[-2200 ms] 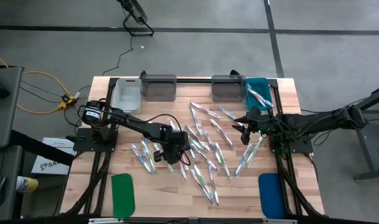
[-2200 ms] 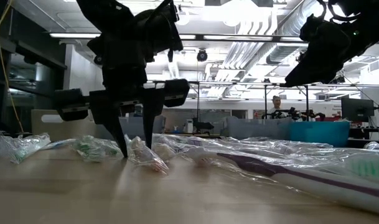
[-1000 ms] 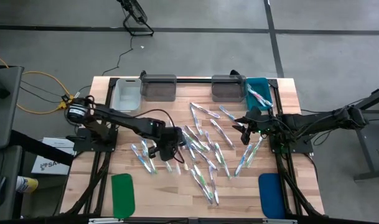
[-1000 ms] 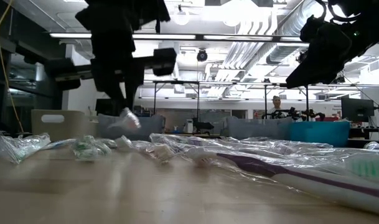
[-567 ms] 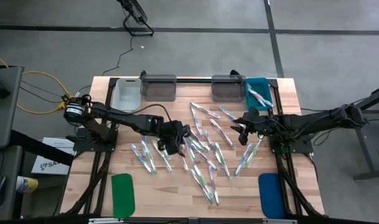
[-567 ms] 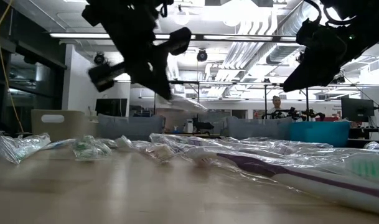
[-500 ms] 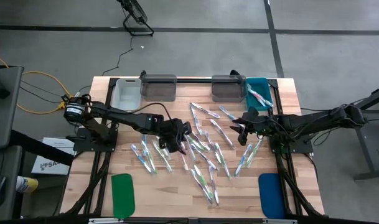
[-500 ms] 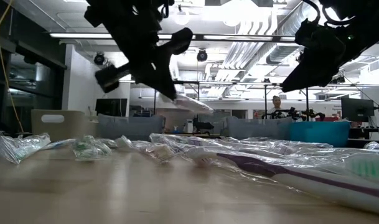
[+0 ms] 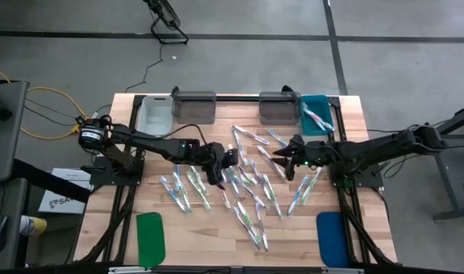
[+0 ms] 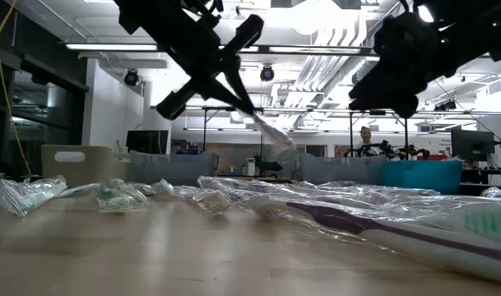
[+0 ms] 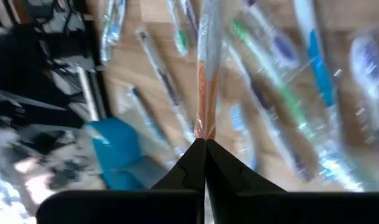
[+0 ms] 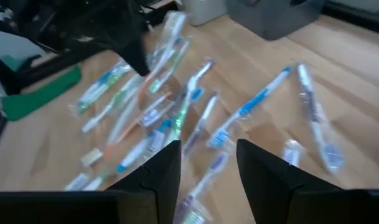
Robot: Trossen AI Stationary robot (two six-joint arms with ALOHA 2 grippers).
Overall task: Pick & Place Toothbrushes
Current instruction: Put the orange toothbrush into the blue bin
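Several clear-wrapped toothbrushes (image 9: 251,194) lie scattered flat on the middle of the wooden table. My left gripper (image 9: 222,166) hangs above their left part, shut on one wrapped toothbrush with an orange accent (image 11: 203,81). That brush also shows slanting down from the fingers in the low view (image 10: 273,134). My right gripper (image 9: 282,161) is open above the right part of the scatter. In its wrist view its fingers (image 12: 208,163) stand apart with nothing between them. My left gripper pinches one end of the wrapped toothbrush (image 11: 205,135) between its two fingertips. The brush runs on in line with the fingers, beyond their tips. The fingers slant downward toward the table's right. The brush is lifted clear of the table and the other brushes, tilted down at its free end (image 10: 287,144).
Along the far edge stand a pale bin (image 9: 154,114), two grey bins (image 9: 194,106) (image 9: 280,106) and a teal bin (image 9: 317,114) with toothbrushes in it. A flat green pad (image 9: 150,237) and a blue pad (image 9: 331,237) lie near the front corners.
My left gripper has risen from the scatter with the toothbrush and gone toward the table's right and far edge, rolling and tipping up. The brush, which lay on the table, now slants out sideways. My right gripper has moved toward the table's left, over the brushes, tipping downward.
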